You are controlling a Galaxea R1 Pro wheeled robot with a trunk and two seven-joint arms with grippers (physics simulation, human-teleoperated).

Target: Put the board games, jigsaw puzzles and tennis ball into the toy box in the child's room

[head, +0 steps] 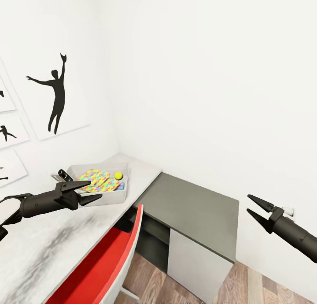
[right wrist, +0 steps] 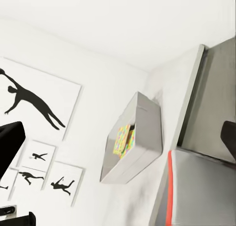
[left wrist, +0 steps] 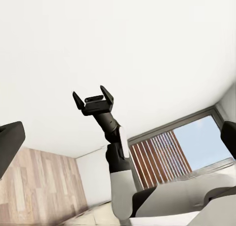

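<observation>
From the head camera, the left gripper (head: 90,191) hangs with jaws parted and nothing between them just in front of the toy box (head: 99,198) on the table (head: 44,238), which holds the jigsaw puzzles (head: 99,180) and the tennis ball (head: 118,175), while the right gripper (head: 254,206) — also spread and empty — floats well apart to the right of a grey cabinet (head: 193,211) beside a red chair (head: 110,260). The left wrist camera looks across at the right gripper (left wrist: 93,99), fingers apart, against a white wall and a slatted window (left wrist: 167,157). The right wrist camera shows the toy box (right wrist: 142,137) on the table (right wrist: 157,88) with the puzzles' bright pattern (right wrist: 123,137) inside — near the black silhouette pictures (right wrist: 34,103).
</observation>
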